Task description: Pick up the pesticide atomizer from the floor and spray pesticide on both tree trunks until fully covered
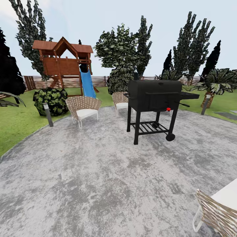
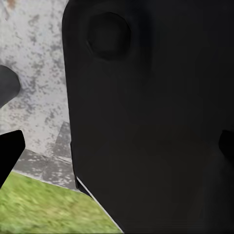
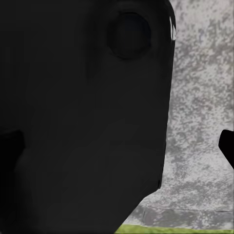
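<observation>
Whether either pincer is open cannot be told; both wrist cameras face dark robot body above paving [image 1: 98, 184] and grass [image 2: 44, 209].

a grill [image 1: 153, 105] stands on the paving [image 1: 98, 177], right of middle. left of it sits a chair [image 1: 83, 109], with a second chair [image 1: 120, 101] just behind the grill's left side. a third chair [image 1: 217, 207] sits nearest, at the right edge. a bush [image 1: 51, 100] and a lamp post [image 1: 48, 114] lie left of the first chair, on the lawn [image 1: 16, 121]. behind them stands a playhouse [image 1: 64, 61] with a slide [image 1: 87, 84], the fence [image 1: 98, 80] beyond.
</observation>
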Controlling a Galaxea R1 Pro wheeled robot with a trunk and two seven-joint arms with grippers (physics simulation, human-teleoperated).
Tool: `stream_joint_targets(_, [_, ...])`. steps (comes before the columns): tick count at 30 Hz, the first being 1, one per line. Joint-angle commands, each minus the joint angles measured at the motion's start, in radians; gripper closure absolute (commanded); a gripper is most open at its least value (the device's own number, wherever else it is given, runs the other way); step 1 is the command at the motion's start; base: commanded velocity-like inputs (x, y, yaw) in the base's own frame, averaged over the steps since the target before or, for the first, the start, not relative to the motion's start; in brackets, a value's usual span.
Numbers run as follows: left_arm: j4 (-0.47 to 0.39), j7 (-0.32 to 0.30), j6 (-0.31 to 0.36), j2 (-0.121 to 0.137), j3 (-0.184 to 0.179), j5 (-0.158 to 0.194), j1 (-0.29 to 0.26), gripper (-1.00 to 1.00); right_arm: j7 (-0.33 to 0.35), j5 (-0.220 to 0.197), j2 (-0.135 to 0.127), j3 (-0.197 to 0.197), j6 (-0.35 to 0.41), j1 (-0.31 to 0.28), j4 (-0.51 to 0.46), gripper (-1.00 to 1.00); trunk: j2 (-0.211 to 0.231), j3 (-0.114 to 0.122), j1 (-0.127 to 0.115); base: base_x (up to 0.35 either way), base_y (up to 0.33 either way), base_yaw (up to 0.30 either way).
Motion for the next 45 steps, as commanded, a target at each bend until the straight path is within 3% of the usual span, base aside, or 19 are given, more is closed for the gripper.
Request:
stream_joint_targets(1, [0.0, 0.0, 0.0, 0.0, 0.0, 0.0, 0.0, -1.0, 0.0, 0.0, 0.0, 0.0, 0.0, 0.0, 0.0, -1.0, 0.0, 0.0, 0.0, 0.0, 0.0, 0.0])
stream_joint_targets(4, [-0.013, -0.008, -0.003, -0.013, 0.006, 0.002, -0.018, -1.0, 0.002, -0.002, 0.002, 0.005, 0.002, -0.003, -0.001, -1.0, 0.0, 0.0, 0.0, 0.0, 0.0, 0.0])
stream_joint_targets(18, [-0.013, -0.008, -0.003, -0.013, 0.006, 0.002, -0.028, -1.0, 0.002, -0.002, 0.002, 0.005, 0.002, -0.003, -0.001, -1.0, 0.0, 0.0, 0.0, 0.0, 0.0, 0.0])
stream_joint_targets(22, [-0.035, -0.008, -0.007, -0.036, 0.005, 0.001, -0.005, -1.0, 0.002, 0.0, 0.002, 0.004, -0.021, -0.002, 0.001, -1.0, 0.0, 0.0, 0.0, 0.0, 0.0, 0.0])
stream_joint_targets(23, [-0.084, -0.008, -0.014, -0.05, 0.005, 0.001, 0.091, -1.0, 0.002, -0.001, 0.002, 0.004, -0.058, -0.002, 0.002, -1.0, 0.0, 0.0, 0.0, 0.0, 0.0, 0.0])
stream_joint_targets(28, [-0.17, -0.007, -0.061, -0.05, 0.007, 0.003, 0.096, -1.0, 0.002, -0.001, 0.001, 0.004, -0.063, -0.003, -0.027, -1.0, 0.0, 0.0, 0.0, 0.0, 0.0, 0.0])
stream_joint_targets(31, [-0.28, -0.005, -0.063, -0.049, 0.008, 0.003, 0.096, -1.0, 0.0, 0.001, -0.018, 0.005, -0.064, -0.006, -0.158, -1.0, 0.0, 0.0, 0.0, 0.0, 0.0, 0.0])
stream_joint_targets(32, [-0.354, -0.003, -0.057, -0.049, 0.008, 0.004, 0.096, -1.0, -0.001, 0.001, -0.03, 0.005, -0.059, -0.009, -0.241, -1.0, 0.0, 0.0, 0.0, 0.0, 0.0, 0.0])
stream_joint_targets(35, [-0.472, 0.003, -0.006, -0.041, 0.008, 0.004, 0.096, -1.0, -0.017, 0.001, -0.042, 0.004, -0.039, -0.023, -0.339, -1.0, 0.0, 0.0, 0.0, 0.0, 0.0, 0.0])
stream_joint_targets(36, [-0.533, 0.005, 0.046, -0.029, 0.009, 0.005, 0.091, -1.0, -0.045, 0.001, -0.047, 0.004, -0.022, -0.043, -0.376, -1.0, 0.0, 0.0, 0.0, 0.0, 0.0, 0.0])
stream_joint_targets(39, [-0.596, 0.007, 0.096, -0.004, 0.016, 0.007, 0.065, -1.0, -0.107, -0.002, -0.052, 0.003, -0.01, -0.078, -0.415, -1.0, 0.0, 0.0, 0.0, 0.0, 0.0, 0.0])
stream_joint_targets(42, [-0.608, 0.006, 0.049, 0.007, 0.027, 0.007, 0.054, -1.0, -0.132, -0.003, -0.053, 0.001, -0.04, -0.09, -0.427, -1.0, 0.0, 0.0, 0.0, 0.0, 0.0, 0.0])
stream_joint_targets(43, [-0.56, 0.005, -0.088, 0.014, 0.045, 0.008, 0.048, -1.0, -0.15, -0.004, -0.055, -0.001, -0.098, -0.098, -0.416, -1.0, 0.0, 0.0, 0.0, 0.0, 0.0, 0.0])
stream_joint_targets(45, [-0.529, 0.005, -0.147, 0.015, 0.05, 0.008, 0.046, -1.0, -0.155, -0.003, -0.056, -0.001, -0.115, -0.1, -0.403, -1.0, 0.0, 0.0, 0.0, 0.0, 0.0, 0.0])
